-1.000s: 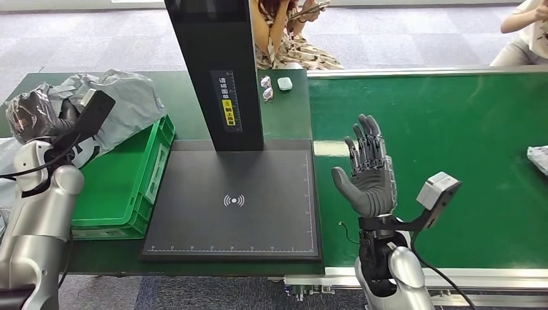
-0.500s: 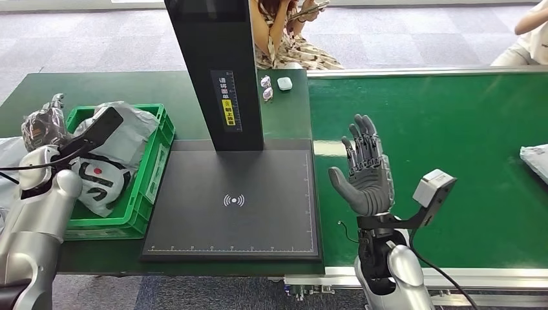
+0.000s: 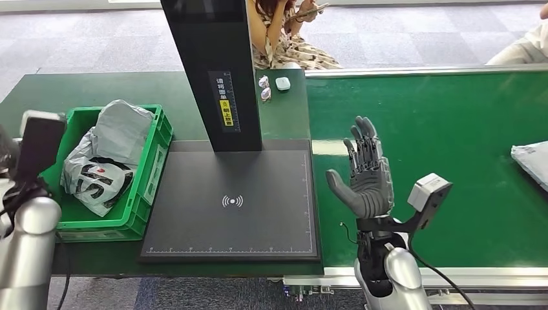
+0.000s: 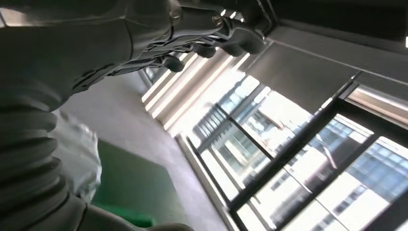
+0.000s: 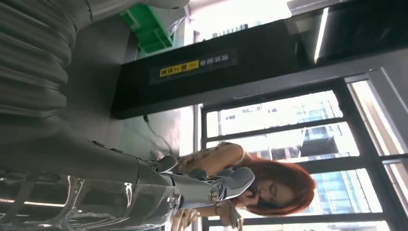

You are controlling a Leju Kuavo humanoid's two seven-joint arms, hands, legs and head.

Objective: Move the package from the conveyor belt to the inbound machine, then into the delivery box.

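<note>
A crumpled grey package (image 3: pixel 103 161) with black-and-white print lies inside the green delivery box (image 3: pixel 147 194), left of the black inbound machine (image 3: pixel 232 200). My left arm (image 3: pixel 29 226) stands at the near left of the box, clear of the package. In the left wrist view my left hand (image 4: pixel 144 33) holds nothing and its fingers are apart. My right hand (image 3: pixel 367 174) is upright over the green conveyor belt (image 3: pixel 452 123), palm open, fingers spread and empty; the right wrist view shows the right hand (image 5: pixel 192 185) the same way. A second grey package (image 3: pixel 531 161) lies on the belt at the far right edge.
The machine's black column (image 3: pixel 210 71) rises behind its platform. Small white items (image 3: pixel 283 82) sit on the table beside it. A seated person (image 3: pixel 291 39) is behind the table, and another person's sleeve (image 3: pixel 526 48) shows at the far right.
My left hand has let the grey package drop into the green box and has drawn back to the left. The second package has come further in along the belt. The right hand has hardly moved.
</note>
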